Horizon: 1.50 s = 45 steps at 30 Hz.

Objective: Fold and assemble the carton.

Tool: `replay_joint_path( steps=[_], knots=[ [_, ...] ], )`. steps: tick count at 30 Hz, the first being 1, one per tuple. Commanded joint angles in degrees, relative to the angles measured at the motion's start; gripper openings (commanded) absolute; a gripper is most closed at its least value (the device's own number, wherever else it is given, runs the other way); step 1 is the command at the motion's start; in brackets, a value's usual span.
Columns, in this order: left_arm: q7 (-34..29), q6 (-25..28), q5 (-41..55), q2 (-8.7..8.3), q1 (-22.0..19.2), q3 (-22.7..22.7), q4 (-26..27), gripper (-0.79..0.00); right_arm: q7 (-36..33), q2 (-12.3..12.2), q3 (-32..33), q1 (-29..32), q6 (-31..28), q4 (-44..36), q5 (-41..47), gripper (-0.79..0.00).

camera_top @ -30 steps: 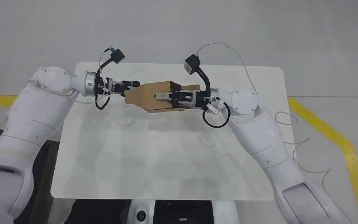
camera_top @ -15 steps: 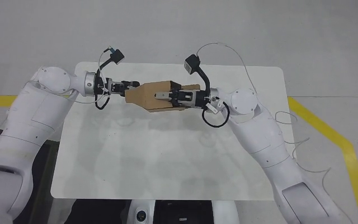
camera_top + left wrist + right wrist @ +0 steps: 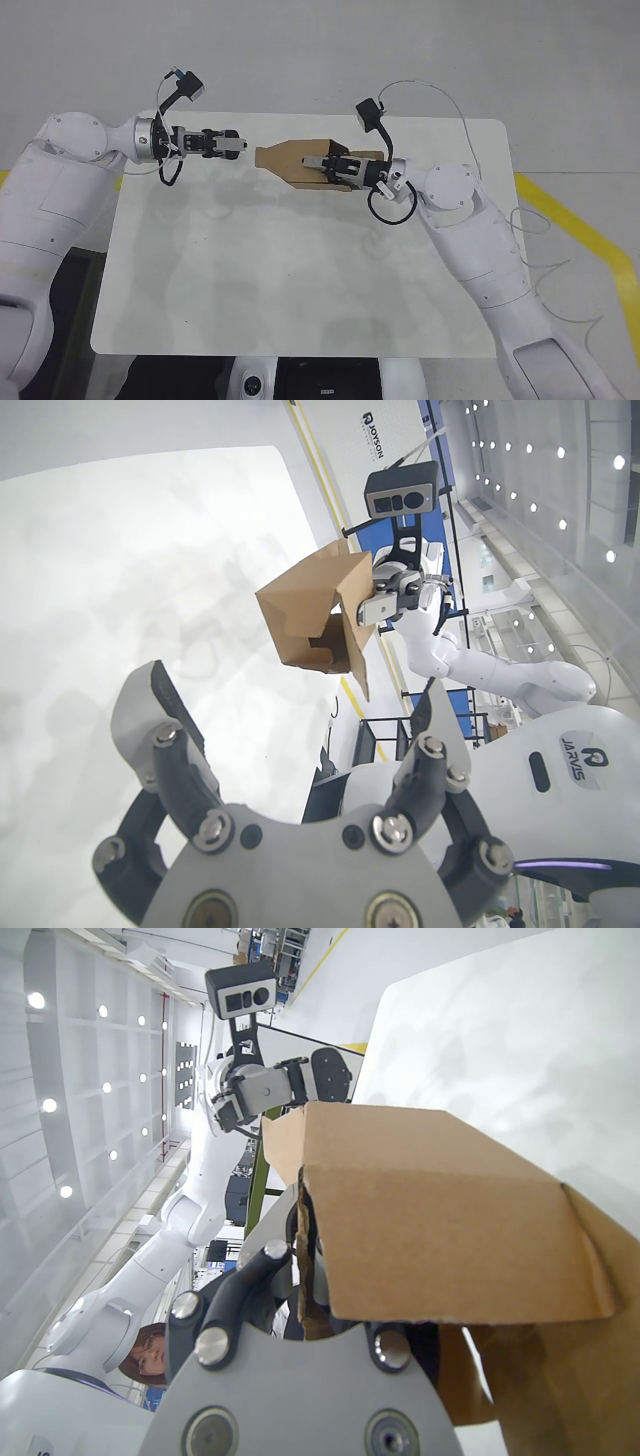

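The brown carton (image 3: 288, 160) hangs in the air over the far side of the white table (image 3: 300, 290), partly erected, with loose flaps at its open end (image 3: 320, 640). My right gripper (image 3: 322, 166) is shut on one wall of the carton (image 3: 450, 1228), one finger outside it (image 3: 377, 609) and the other hidden inside. Out to the carton's left, my left gripper (image 3: 232, 144) is a short gap away from it. In the left wrist view this left gripper (image 3: 295, 680) stands open, its fingers spread wide around nothing. It also shows beyond the carton as the left gripper (image 3: 320, 1078) in the right wrist view.
The table's near and middle parts (image 3: 280, 300) are bare white surface. Grey floor with a yellow line (image 3: 590, 235) surrounds the table.
My left gripper has stayed open and barely moved. The right arm has carried the carton a little to the right.
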<state>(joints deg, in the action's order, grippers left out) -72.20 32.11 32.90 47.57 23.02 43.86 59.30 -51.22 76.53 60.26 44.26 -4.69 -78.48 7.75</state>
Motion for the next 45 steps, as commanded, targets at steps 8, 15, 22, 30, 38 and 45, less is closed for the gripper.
replay_joint_path(
  steps=[8,15,22,30,38,45],
  knots=[
    [4.82,3.35,-11.25,-0.17,0.97,-0.03,0.71,0.0,0.4,0.32,-1.41,-0.97,-0.13,0.05,0.41,-0.785],
    [8.83,3.58,-16.81,-0.09,1.62,0.7,1.66,0.0,0.25,0.28,-1.34,-1.03,-0.53,-0.04,0.96,-0.785],
    [10.86,2.95,-19.98,-0.09,2.38,1.56,2.38,0.0,-0.35,0.33,-1.57,-1.05,-1.13,-0.56,2.38,-0.785],
    [10.0,3.26,-19.6,0.16,2.96,2.2,3.16,0.0,-0.73,0.55,-2.25,-1.42,-1.89,-0.57,3.94,-0.785],
    [8.24,3.81,-18.35,0.26,3.44,3.08,3.71,0.0,-0.46,0.83,-2.86,-1.86,-2.88,-0.19,5.45,-0.785],
    [7.14,3.84,-17.52,0.38,3.9,3.69,4.02,0.0,-0.7,1.26,-3.8,-2.26,-4.28,0.35,7.91,-0.785]
  ],
)
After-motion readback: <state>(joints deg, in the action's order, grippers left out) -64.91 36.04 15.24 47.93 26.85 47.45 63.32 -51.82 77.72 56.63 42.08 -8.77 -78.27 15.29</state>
